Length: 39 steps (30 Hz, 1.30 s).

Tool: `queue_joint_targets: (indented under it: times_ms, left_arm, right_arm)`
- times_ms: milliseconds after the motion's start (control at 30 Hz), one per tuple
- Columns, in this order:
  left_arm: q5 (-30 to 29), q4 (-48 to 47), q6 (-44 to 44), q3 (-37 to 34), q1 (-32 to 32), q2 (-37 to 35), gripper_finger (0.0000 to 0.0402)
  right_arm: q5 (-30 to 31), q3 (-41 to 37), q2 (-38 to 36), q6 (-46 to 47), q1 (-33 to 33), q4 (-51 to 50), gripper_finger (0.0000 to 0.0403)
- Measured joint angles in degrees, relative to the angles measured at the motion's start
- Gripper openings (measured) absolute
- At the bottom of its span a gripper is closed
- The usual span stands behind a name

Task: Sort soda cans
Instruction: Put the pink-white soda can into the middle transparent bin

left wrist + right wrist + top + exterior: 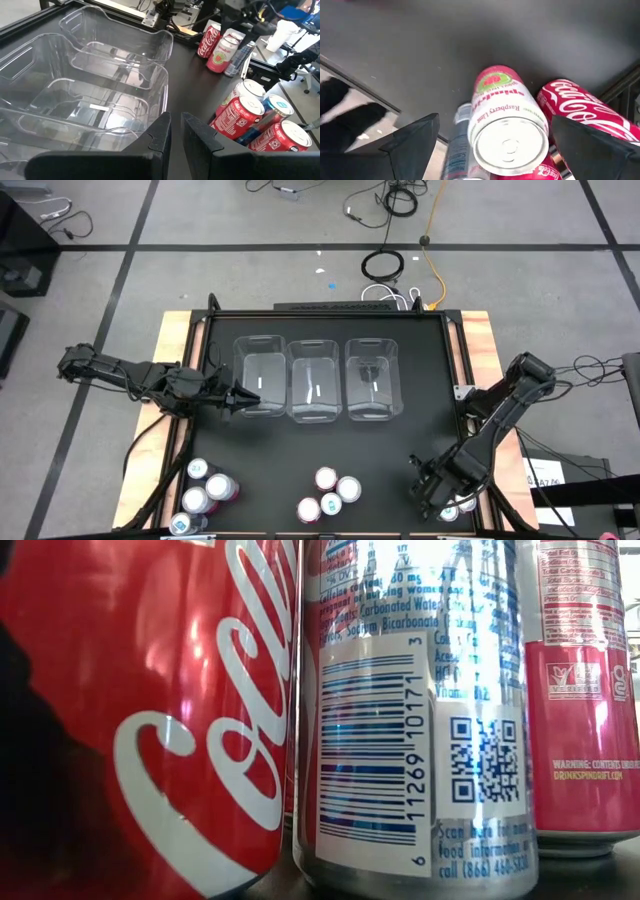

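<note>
Soda cans stand in three groups along the table's near edge: near left point(205, 485), near middle point(330, 492) and near right point(458, 505). My right gripper point(428, 485) points down over the near-right group. It is open, with its fingers on either side of and above a pink-and-white can point(509, 135). A red cola can point(575, 110) and a bluish can point(455, 145) stand right beside that can. My left gripper point(238, 395) is shut and hangs still by the left side of the left clear bin point(260, 375); its wrist view shows the shut fingers point(176, 125) empty.
Three clear plastic bins point(315, 378) stand side by side at the table's middle. In the low view, a red cola can point(150, 720), a silver can with a barcode point(415, 720) and a pink can point(585, 690) fill the picture. The table's raised frame point(462, 395) runs along the right edge.
</note>
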Motion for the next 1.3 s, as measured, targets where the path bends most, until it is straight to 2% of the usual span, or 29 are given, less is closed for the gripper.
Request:
queue_joint_targets:
  times_ms: [500, 900, 1300]
  left_arm:
    - [0.0, 0.0, 0.0, 0.0, 0.0, 0.0, 0.0054]
    - [0.0, 0.0, 0.0, 0.0, 0.0, 0.0, 0.0054]
    - [0.0, 0.0, 0.0, 0.0, 0.0, 0.0, 0.0054]
  right_arm:
    - [-7.9, 0.0, 4.5, -2.7, 0.0, -0.1, 0.0371]
    - [-8.2, 0.0, 4.5, -2.7, 0.0, -0.2, 0.0279]
    - [-8.0, 0.0, 4.5, -3.2, -0.5, -0.5, 0.0277]
